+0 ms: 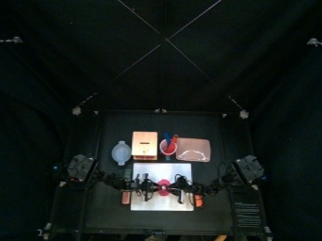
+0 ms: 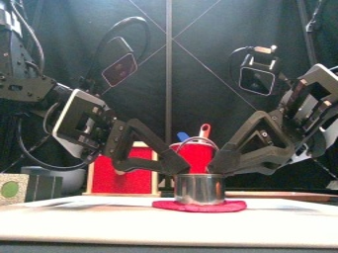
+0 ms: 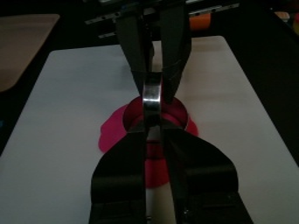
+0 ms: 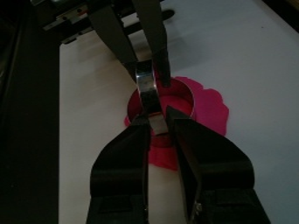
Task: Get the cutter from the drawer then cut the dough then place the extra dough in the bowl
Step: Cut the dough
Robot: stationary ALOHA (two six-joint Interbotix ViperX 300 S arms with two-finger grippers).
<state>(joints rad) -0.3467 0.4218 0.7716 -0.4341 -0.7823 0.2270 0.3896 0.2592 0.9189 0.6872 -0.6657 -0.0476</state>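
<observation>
My left gripper was clenched on one wall of the round metal cutter, and my right gripper was pinched onto the opposite wall, so both sets of jaws met tip to tip over one small ring. The cutter stood upright between them, seated on the flat red disc of dough, which lay on the white cutting board. My worry was uneven pressure: if one arm bore down harder, I judged the ring would tilt and cut through on one side only. With thin rim holds, a jaw might also slip off, and soft dough could cling inside and lift with the cutter. The blue-grey two-handled bowl sat well apart, behind the board's left corner.
</observation>
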